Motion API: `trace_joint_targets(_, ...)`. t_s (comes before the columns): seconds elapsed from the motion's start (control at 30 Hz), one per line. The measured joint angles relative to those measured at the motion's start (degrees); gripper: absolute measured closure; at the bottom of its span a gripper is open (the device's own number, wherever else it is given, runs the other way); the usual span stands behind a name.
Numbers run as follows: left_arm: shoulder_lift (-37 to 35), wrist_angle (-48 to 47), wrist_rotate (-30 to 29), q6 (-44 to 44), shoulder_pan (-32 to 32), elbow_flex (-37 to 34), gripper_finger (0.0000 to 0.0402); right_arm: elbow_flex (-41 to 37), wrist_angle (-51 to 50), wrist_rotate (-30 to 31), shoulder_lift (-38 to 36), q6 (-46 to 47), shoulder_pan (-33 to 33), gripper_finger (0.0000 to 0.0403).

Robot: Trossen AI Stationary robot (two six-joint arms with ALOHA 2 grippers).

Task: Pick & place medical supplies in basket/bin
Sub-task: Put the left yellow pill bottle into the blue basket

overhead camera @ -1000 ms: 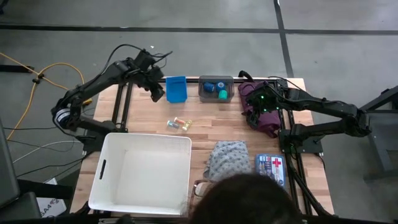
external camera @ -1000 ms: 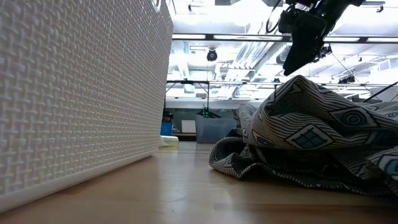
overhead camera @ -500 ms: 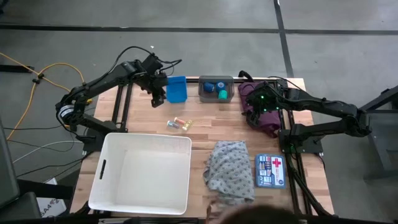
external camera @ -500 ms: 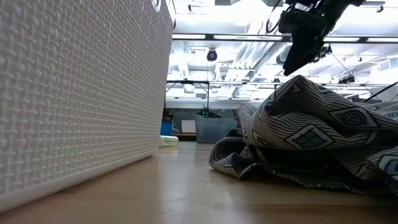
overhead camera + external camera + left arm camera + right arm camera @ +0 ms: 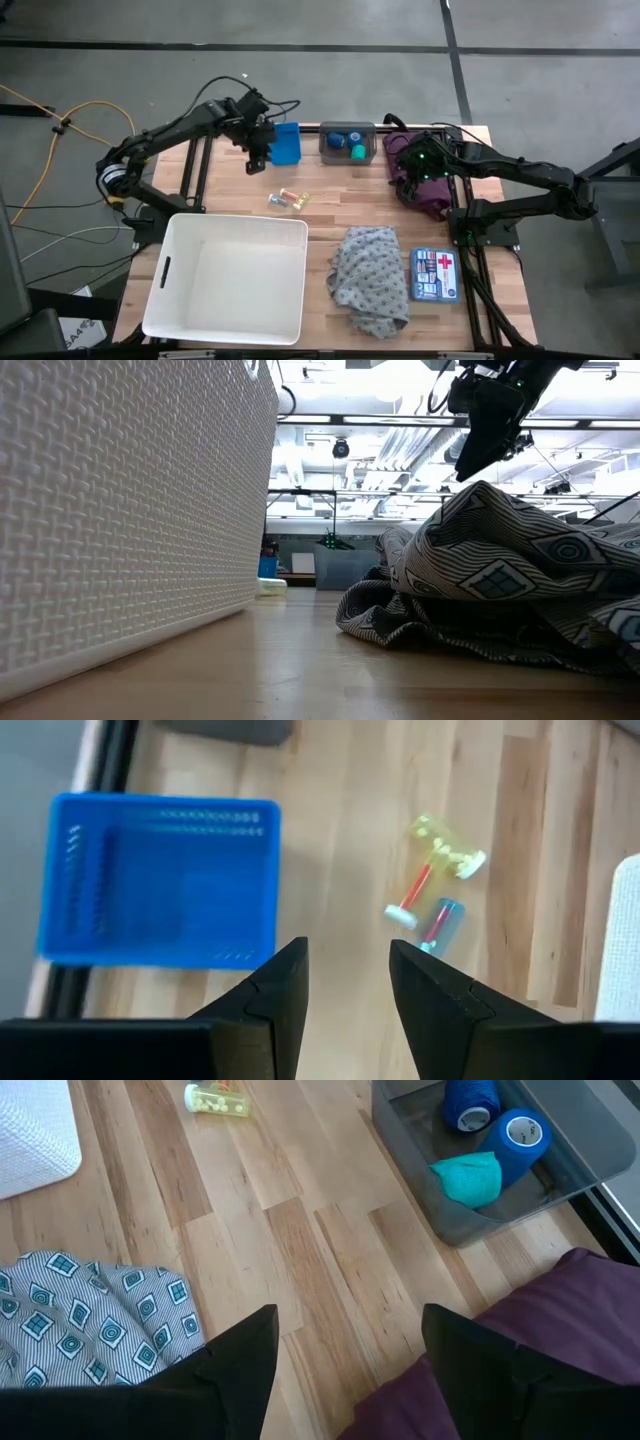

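Swinging inward across the far side of the bench (image 5: 230,195), the left gripper (image 5: 255,160) now hangs beside the small blue bin (image 5: 284,143), its fingers slightly parted and pinching nothing, while the person who leaned over the near edge a second ago is gone from view. Short of it lie the tiny vials (image 5: 436,885), a yellow one touching a red and a blue one in a loose cluster; the likely risk is that a narrow gripper coming down on so tight a group nudges one away, and the round vials would roll freely on the bare wood. Across the bench the right gripper (image 5: 411,172) hovers spread and empty over the maroon cloth (image 5: 560,1315), near the grey bin (image 5: 347,142) holding the blue and green tape rolls (image 5: 490,1140). Open wood separates the vials from the white basket (image 5: 228,277), giving a clear carry. By contrast, the grey patterned cloth (image 5: 370,275) sits just beside the basket wall, and the blue bin stands close enough to catch a careless swing.
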Motion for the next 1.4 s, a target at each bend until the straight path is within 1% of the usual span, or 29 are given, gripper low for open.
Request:
trace_joint_targets(0.17,3.17,1.40,2.90,-0.11,-1.45,-0.02,0.0266,0.00,0.00,-0.01,0.00,0.00,0.01,0.0166)
trace_joint_targets(0.4,3.74,2.34,2.92,-0.08,-2.62,-0.02,0.0266,0.00,0.00,-0.02,0.00,0.00,0.01,0.0166)
trace_joint_targets(0.57,3.74,2.25,2.81,-3.17,-3.43,-0.02,0.0266,0.00,0.00,0.00,0.00,0.01,0.01,0.0166)
trace_joint_targets(0.7,3.74,2.23,3.08,-7.78,-3.62,-0.02,0.0266,0.00,0.02,-0.02,0.00,0.01,0.01,0.0166)
trace_joint_targets(0.77,3.74,2.20,4.44,-9.40,-3.61,-0.02,0.0266,0.00,0.01,-0.02,0.00,0.01,0.01,0.0166)
trace_joint_targets(0.87,3.74,2.16,6.49,-9.49,-4.10,-0.02,0.0266,0.00,0.00,0.00,0.00,0.00,-0.01,0.0166)
trace_joint_targets(1.07,3.74,2.25,4.36,-9.84,-5.92,-0.02,0.0266,0.00,0.01,-0.02,0.00,0.01,0.01,0.0166)
trace_joint_targets(1.23,3.74,2.79,3.41,-6.80,-6.90,-0.02,0.0266,0.00,0.02,0.00,0.00,-0.02,-0.01,0.0166)
trace_joint_targets(1.33,3.74,2.73,1.09,-5.74,-7.03,-0.04,0.0266,0.00,0.02,-0.01,0.00,0.01,0.01,0.0166)
trace_joint_targets(1.4,3.76,2.75,0.75,-4.38,-6.98,-0.04,0.0266,0.00,0.01,-0.01,0.00,-0.02,0.00,0.0166)
